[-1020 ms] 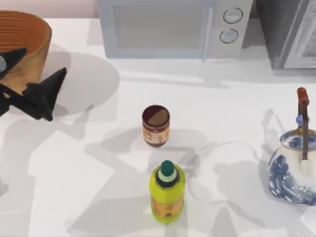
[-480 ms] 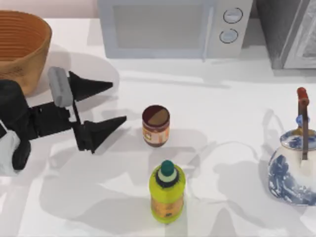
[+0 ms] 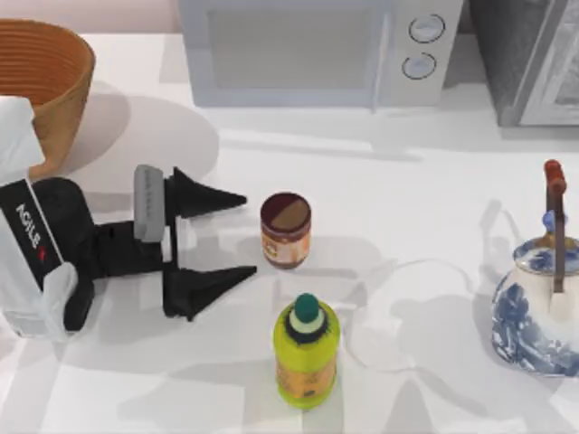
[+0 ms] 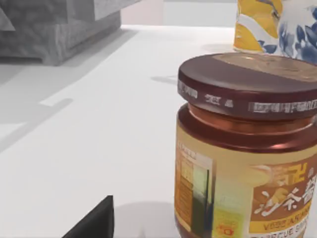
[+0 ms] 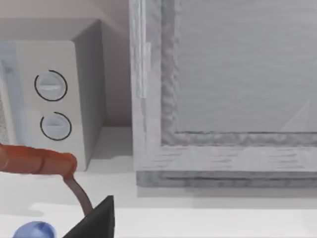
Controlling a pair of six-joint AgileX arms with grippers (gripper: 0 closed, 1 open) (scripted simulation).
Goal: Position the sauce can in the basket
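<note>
The sauce can (image 3: 285, 231) stands upright in the middle of the table, short, with a maroon lid and an orange-brown label. My left gripper (image 3: 250, 233) lies just left of it, open wide, its two black fingertips level with the can and stopping just short of its left side. In the left wrist view the sauce can (image 4: 247, 148) looms close, and one dark fingertip (image 4: 94, 223) shows low beside it. The woven basket (image 3: 41, 86) sits at the table's far left corner, behind my left arm. My right arm is parked at the right, by the teapot.
A yellow-green bottle (image 3: 306, 354) with a green cap stands just in front of the can. A blue-and-white teapot (image 3: 538, 303) sits at the right edge. A microwave (image 3: 308, 50) and a grey cabinet (image 3: 534, 59) line the back. The teapot handle (image 5: 34, 161) shows in the right wrist view.
My left arm has swung from beside the basket rightward across the table, bringing the open gripper up to the can's left side. The can, bottle and teapot have not moved.
</note>
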